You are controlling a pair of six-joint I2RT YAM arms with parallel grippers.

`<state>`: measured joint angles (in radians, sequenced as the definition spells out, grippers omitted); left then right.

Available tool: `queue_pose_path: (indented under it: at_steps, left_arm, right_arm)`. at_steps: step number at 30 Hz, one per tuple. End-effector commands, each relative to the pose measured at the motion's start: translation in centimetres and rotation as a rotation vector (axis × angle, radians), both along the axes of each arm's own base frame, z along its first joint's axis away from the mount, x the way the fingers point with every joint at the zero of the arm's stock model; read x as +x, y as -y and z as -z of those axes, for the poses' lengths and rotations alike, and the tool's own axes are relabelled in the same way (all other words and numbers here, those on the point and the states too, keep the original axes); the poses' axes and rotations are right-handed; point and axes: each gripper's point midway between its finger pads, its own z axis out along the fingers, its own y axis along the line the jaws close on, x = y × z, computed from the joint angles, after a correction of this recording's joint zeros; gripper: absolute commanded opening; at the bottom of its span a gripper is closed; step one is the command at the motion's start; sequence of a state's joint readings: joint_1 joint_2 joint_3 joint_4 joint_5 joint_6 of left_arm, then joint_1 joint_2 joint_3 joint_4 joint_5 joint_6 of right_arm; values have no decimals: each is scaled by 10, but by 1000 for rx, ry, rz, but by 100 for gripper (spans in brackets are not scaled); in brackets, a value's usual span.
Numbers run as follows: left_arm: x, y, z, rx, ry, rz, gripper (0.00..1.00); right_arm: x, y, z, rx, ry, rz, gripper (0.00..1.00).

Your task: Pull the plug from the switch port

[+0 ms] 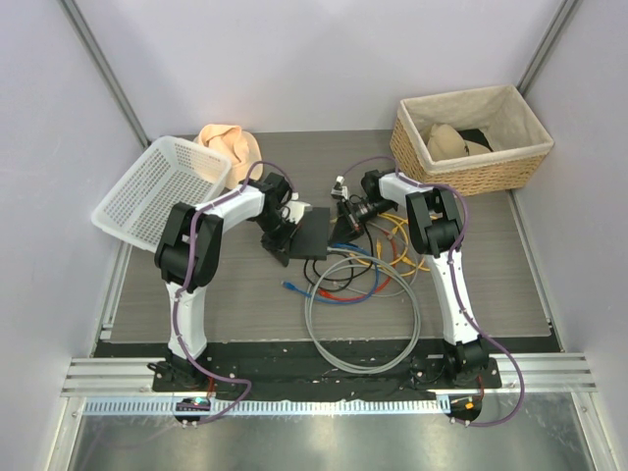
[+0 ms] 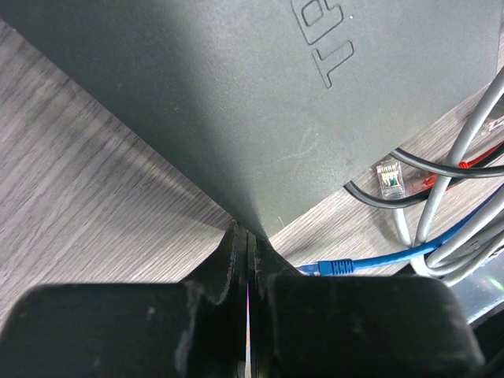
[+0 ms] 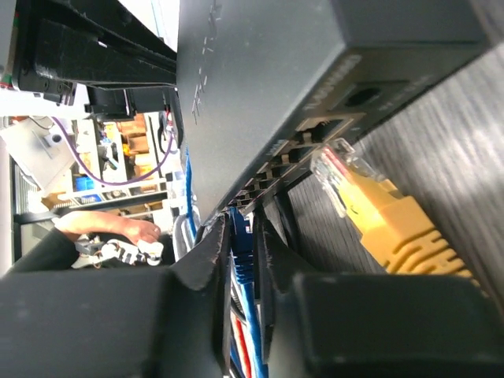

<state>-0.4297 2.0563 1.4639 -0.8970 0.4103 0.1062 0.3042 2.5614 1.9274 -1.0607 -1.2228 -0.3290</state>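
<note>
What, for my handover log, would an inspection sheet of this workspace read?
Surface: grey wood-grain table, dark strip along the near edge.
Job's things: black switch lies flat mid-table; blue plug at its port row, seating unclear.
Clutter: white mesh basket tilted at the left edge; wicker basket far right; beige cloth at the back.
Grippers: left pincer shut, tips at a corner of the switch; right pincer narrow, either side of the blue plug, grip unclear.
Cables: grey coil and coloured leads tangled near the switch; yellow plug lies unplugged by the ports.
Surroundings: pale enclosure walls.
</note>
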Motion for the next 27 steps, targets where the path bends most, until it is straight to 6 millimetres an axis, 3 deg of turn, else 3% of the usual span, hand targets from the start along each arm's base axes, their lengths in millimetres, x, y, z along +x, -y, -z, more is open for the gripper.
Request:
queue_pose_path:
  at_steps: [1, 5, 10, 18, 27]
  left_arm:
    - [12, 4, -31, -45, 93, 35, 0]
    - [25, 19, -57, -124, 138, 13, 0]
    - [42, 37, -62, -175, 123, -36, 0]
    - [48, 35, -17, -51, 88, -105, 0]
    - [47, 22, 8, 47, 88, -103, 0]
  right_arm:
    - [3, 16, 48, -175, 29, -5, 1]
    - [6, 19, 54, -227, 23, 12, 1]
    - [7, 20, 59, -253, 16, 27, 1]
    - [7, 23, 67, -302, 3, 42, 1]
    - [2, 29, 73, -334, 7, 27, 1]
